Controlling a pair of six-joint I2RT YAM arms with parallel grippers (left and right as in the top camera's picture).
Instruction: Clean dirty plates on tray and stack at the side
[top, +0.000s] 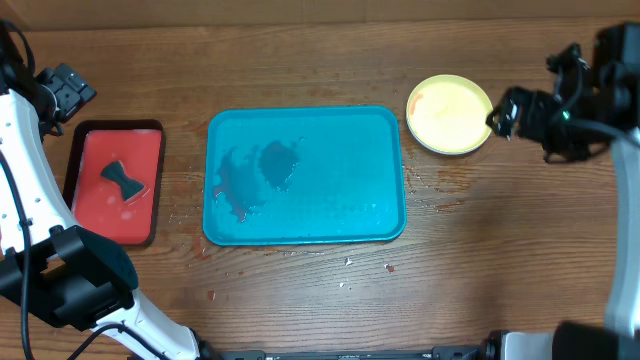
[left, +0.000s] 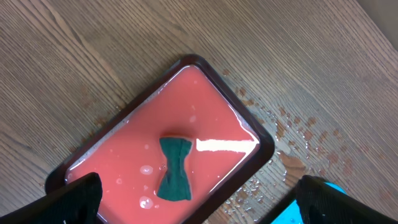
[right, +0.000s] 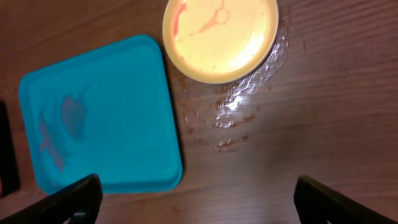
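The teal tray (top: 390, 170) lies mid-table with wet smears and no plate on it; it also shows in the right wrist view (right: 124, 124). A yellow-green plate (top: 450, 113) with red-orange smears sits on the table just right of the tray's far corner, also in the right wrist view (right: 236, 37). The white and light blue plates are not visible. My right gripper (top: 505, 112) is open and empty at the plate's right edge, held above the table (right: 199, 199). My left gripper (top: 68, 92) is open and empty above the red tray (left: 199, 202).
A red dark-rimmed tray (top: 90, 160) at the left holds pink liquid and a dark green bow-tie sponge (top: 123, 178), also in the left wrist view (left: 175, 169). Water drops and crumbs lie on the wood around both trays (top: 345, 262).
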